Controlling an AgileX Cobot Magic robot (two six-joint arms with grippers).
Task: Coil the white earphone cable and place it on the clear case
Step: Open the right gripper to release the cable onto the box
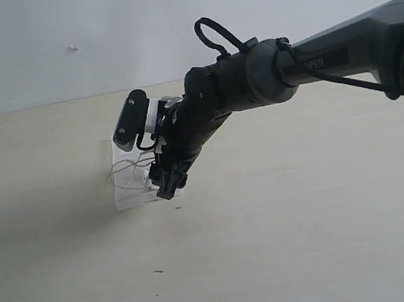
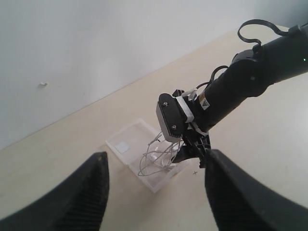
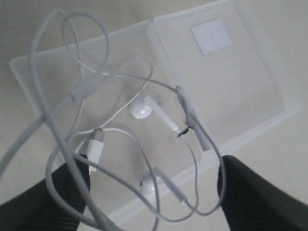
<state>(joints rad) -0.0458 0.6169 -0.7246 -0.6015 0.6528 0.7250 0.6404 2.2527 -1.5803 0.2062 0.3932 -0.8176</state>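
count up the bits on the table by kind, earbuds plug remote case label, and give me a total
earbuds: 2
plug: 1
inline remote: 1
clear case: 1
white label: 1
total: 6

I see a pale beige table (image 1: pixel 311 241) meeting a plain white wall (image 1: pixel 97 31) at the far side. There's a small mark (image 1: pixel 72 47) on the wall, far left, and a dark speck (image 1: pixel 158 271) on the near tabletop.
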